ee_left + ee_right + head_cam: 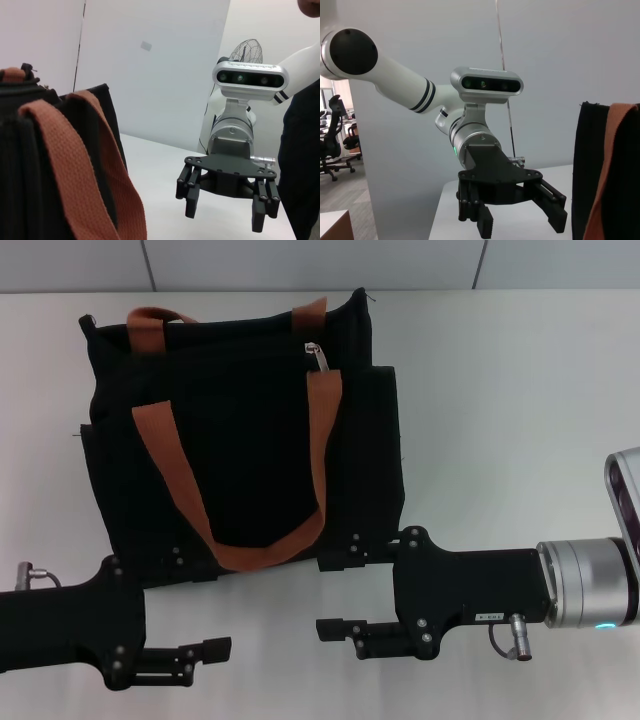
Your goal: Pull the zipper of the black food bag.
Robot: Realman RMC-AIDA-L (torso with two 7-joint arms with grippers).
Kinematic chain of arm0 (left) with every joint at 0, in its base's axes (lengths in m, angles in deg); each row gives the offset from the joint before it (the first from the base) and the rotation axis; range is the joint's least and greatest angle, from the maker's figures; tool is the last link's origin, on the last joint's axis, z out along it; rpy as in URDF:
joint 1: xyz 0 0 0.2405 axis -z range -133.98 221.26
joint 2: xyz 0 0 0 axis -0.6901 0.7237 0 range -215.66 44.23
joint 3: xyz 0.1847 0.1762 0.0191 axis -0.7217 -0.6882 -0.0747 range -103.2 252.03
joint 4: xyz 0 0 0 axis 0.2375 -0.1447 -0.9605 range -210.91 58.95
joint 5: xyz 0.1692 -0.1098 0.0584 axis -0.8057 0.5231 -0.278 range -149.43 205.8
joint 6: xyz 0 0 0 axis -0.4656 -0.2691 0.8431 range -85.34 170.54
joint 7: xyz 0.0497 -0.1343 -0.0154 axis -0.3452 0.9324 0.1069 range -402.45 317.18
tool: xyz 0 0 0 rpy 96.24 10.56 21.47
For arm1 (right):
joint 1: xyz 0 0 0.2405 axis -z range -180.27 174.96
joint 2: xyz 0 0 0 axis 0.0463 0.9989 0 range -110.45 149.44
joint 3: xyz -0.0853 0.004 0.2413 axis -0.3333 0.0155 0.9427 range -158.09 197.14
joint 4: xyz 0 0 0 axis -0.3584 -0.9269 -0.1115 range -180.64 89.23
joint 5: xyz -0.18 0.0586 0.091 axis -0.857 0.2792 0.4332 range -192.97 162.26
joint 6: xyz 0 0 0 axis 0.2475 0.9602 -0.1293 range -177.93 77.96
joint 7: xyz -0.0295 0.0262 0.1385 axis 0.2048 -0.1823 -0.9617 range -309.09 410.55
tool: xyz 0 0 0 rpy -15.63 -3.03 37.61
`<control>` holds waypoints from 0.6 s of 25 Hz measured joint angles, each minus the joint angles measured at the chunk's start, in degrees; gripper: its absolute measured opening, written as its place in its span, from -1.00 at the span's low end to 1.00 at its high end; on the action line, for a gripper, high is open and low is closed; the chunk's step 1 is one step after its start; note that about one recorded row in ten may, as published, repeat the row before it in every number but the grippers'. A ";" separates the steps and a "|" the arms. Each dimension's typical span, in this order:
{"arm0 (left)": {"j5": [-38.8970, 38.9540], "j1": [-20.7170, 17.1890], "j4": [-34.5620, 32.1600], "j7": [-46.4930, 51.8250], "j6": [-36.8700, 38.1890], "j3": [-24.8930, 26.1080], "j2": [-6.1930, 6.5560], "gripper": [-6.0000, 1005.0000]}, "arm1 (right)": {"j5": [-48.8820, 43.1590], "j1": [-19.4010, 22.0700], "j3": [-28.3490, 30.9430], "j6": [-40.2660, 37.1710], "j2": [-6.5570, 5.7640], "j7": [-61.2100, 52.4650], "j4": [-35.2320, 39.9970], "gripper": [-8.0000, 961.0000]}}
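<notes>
Left gripper (205,628): positioned low at the near left of the white table (500,420), fingers pointing toward the centre. Jaws stand wide apart with nothing between them; one finger lies just at the bag's near bottom edge, the other well clear of it. The right wrist view confirms the open spread and empty grasp (520,220).

Black food bag (240,430): standing upright on the table, centre-left, its top edge toward the far side. Two rust-orange handles (180,480) drape across the near face, forming a loop toward the near side. An outer pocket panel extends beyond the body on both sides. In the left wrist view the bag (95,130) fills the near side with one strap (75,170) across it.

Zipper (316,353): silver pull tab at the bag's top edge, right of centre, just above the right-hand strap. Neither gripper is near it.

Right gripper (335,595): near right of centre, fingers pointing left, jaws wide open and empty; the farther finger sits at the bag's near right corner. The left wrist view shows the same open stance (225,205).

Surface: plain white tabletop. Room: pale wall panels (300,265) behind; a fan (246,51) and office chairs (335,145) are visible in the background.
</notes>
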 joint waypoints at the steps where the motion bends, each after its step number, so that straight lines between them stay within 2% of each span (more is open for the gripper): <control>1: 0.03 0.01 0.00 0.00 0.00 0.02 0.04 0.65 | 0.00 0.00 0.02 -0.02 0.00 0.00 0.03 0.36; 15: 0.25 0.06 -0.04 0.00 0.19 0.15 -0.03 0.65 | 0.01 -0.18 0.08 0.00 0.00 0.52 0.22 0.36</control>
